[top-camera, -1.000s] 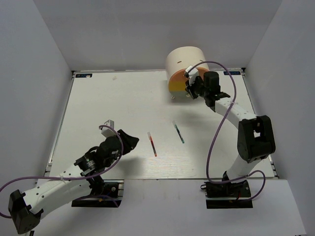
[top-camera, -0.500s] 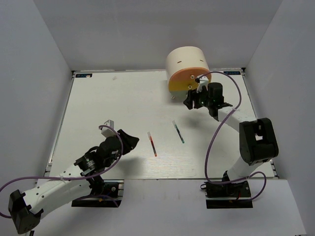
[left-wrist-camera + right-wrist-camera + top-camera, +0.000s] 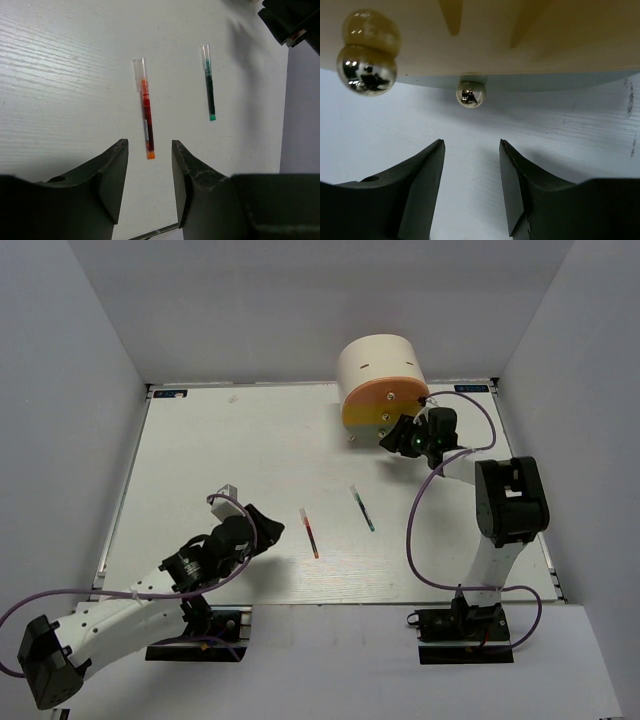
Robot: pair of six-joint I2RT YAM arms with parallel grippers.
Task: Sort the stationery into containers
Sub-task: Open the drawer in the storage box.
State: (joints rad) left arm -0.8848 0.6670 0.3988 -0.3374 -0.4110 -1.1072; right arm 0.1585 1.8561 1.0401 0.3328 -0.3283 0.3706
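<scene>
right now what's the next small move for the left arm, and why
Probably ease the left tool forward and down over the red pen. Its jaws stand open and empty, and the pen lies loose on the table with its near end lined up just ahead of the gap. The green pen lies well apart, so it should not get in the way.

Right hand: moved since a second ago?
Yes. The right hand backed away from the cream half-cylinder drawer unit, toward its own arm's base.

Blue corner stickers [image 3: 170, 393] — print too small, nothing legible.
</scene>
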